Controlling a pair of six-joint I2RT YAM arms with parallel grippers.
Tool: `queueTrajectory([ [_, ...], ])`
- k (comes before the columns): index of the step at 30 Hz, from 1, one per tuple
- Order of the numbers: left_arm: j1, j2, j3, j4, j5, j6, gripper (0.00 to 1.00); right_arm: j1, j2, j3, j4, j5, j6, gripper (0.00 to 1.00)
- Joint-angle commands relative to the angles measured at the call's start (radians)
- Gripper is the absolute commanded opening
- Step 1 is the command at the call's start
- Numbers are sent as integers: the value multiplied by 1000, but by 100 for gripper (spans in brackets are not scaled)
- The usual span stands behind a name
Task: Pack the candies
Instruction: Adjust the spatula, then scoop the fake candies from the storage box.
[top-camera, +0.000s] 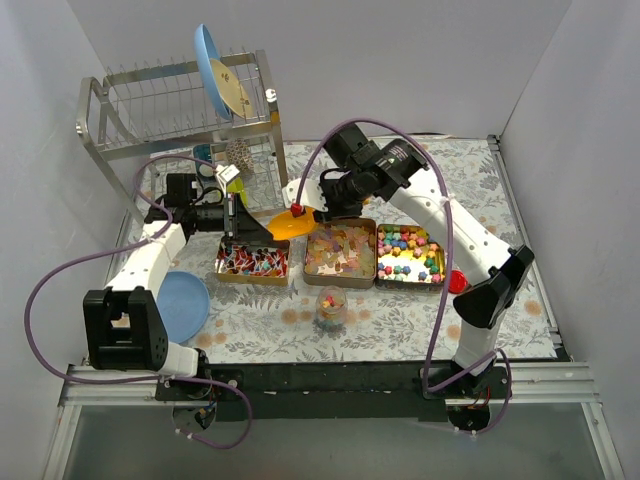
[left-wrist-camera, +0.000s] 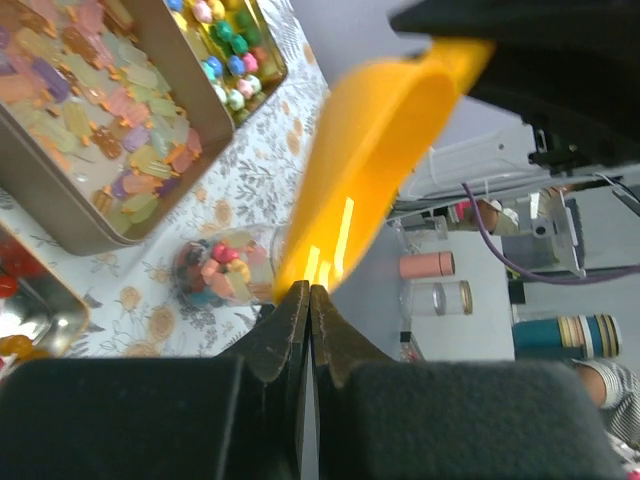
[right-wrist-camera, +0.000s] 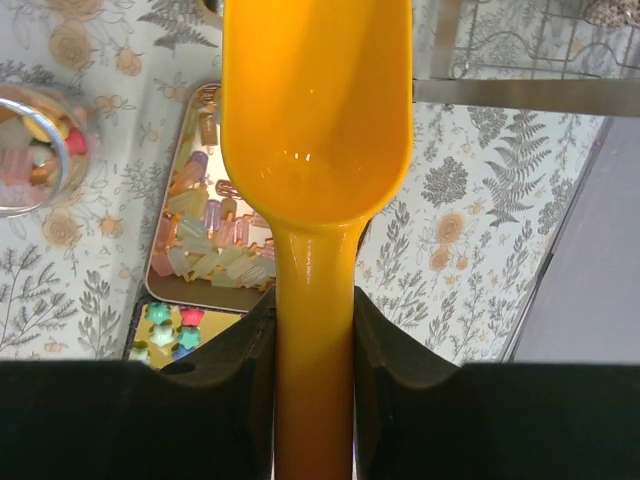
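Because the right gripper (right-wrist-camera: 313, 345) was clamped on the handle of the empty orange plastic scoop (right-wrist-camera: 315, 120) above mid-bench, and the left gripper (left-wrist-camera: 309, 292) had its fingers pressed together right at the scoop's lip, a bump could have twisted the scoop loose. Whether they nipped that lip I cannot tell. The candies (top-camera: 408, 255) lay in three metal trays (top-camera: 340, 283) in the middle of the bench, some in a small glass jar (top-camera: 330, 305) nearer the front. A wire dish rack (top-camera: 180, 110) crowded the far-left corner.
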Motion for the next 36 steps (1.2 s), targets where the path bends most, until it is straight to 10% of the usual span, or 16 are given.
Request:
queueTrajectory([
  [1,-6,39,-2,81,-68,-30,0,75,-81,-18,11,-87,-84,1],
  [16,-6,-30,-119,21,-378,-39,0,-130,-200,-387,50,115,-38,1],
  [36,-242,307,-162,334,-383,-204,0,-139,47,-226,-8,815,-348,1],
])
